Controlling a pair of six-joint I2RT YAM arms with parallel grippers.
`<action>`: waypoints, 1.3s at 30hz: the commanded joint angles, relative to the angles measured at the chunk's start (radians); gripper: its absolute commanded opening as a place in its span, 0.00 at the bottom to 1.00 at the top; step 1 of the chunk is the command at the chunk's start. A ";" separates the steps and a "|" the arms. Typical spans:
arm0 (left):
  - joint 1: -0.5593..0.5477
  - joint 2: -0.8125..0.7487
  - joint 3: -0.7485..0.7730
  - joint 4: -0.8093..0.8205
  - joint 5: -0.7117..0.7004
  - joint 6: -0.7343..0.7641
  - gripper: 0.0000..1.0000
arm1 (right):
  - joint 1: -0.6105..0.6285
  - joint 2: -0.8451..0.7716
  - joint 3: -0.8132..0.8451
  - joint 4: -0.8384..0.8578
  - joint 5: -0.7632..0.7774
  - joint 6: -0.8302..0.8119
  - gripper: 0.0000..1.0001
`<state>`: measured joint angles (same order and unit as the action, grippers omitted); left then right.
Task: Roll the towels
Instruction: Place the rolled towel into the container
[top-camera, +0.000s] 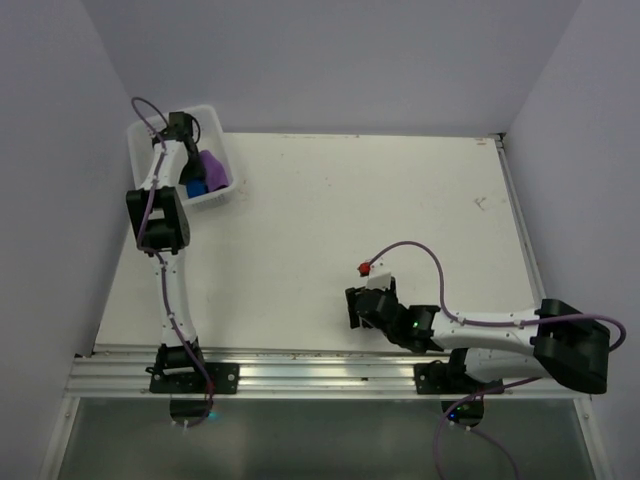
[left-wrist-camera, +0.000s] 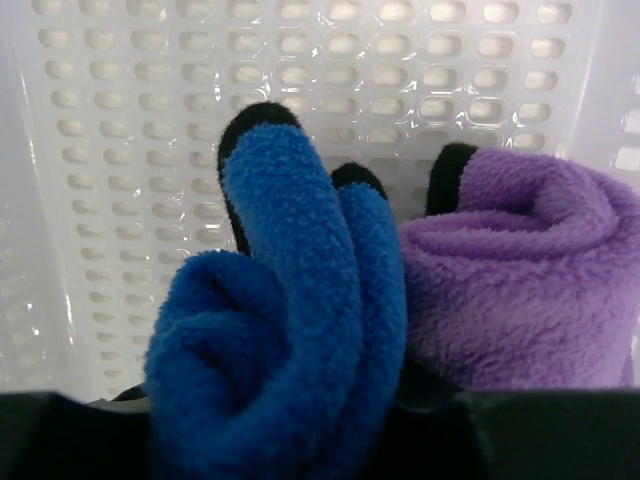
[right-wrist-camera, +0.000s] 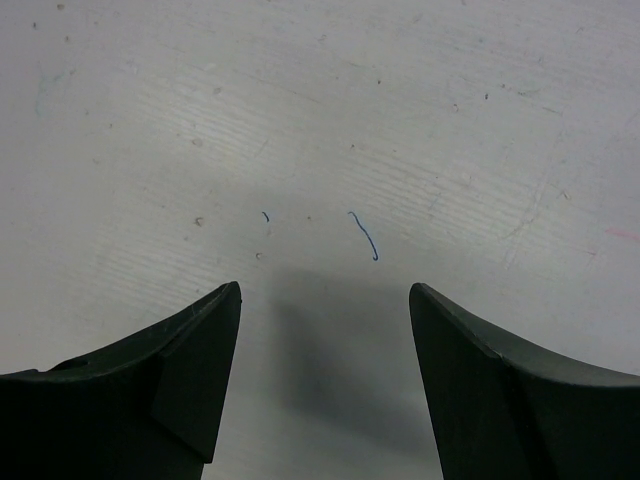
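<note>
Hovering above the counter (top-camera: 400, 200) at five o'clock, the right fingers (right-wrist-camera: 325, 300) stand wide apart, empty. At eleven o'clock, the left fingers (top-camera: 193, 150) reach into the clear tub (left-wrist-camera: 120, 150), their grip impossible to tell; inside, the blue towel (left-wrist-camera: 290, 330) touches the purple towel (left-wrist-camera: 520, 290).

Overhead rear view; wrist views close-up.

Pale lilac walls (top-camera: 330, 60) on left, far and right; white, lightly scuffed table (top-camera: 330, 200) between them; metal rail (top-camera: 320, 372) along near edge; soft, even light.
</note>
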<state>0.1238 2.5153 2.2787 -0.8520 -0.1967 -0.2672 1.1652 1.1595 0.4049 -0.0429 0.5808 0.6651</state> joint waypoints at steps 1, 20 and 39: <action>0.005 0.020 0.027 0.018 0.008 0.011 0.42 | -0.012 0.029 0.018 0.070 -0.032 -0.007 0.72; 0.016 -0.179 -0.047 0.099 -0.050 -0.013 0.67 | -0.021 0.065 0.031 0.103 -0.070 0.001 0.72; -0.013 -0.666 -0.516 0.350 0.059 -0.052 1.00 | -0.232 -0.032 0.276 -0.149 -0.051 -0.183 0.87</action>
<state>0.1287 2.0960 1.9305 -0.6884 -0.2012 -0.2974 1.0611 1.1507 0.5632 -0.1368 0.5488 0.5896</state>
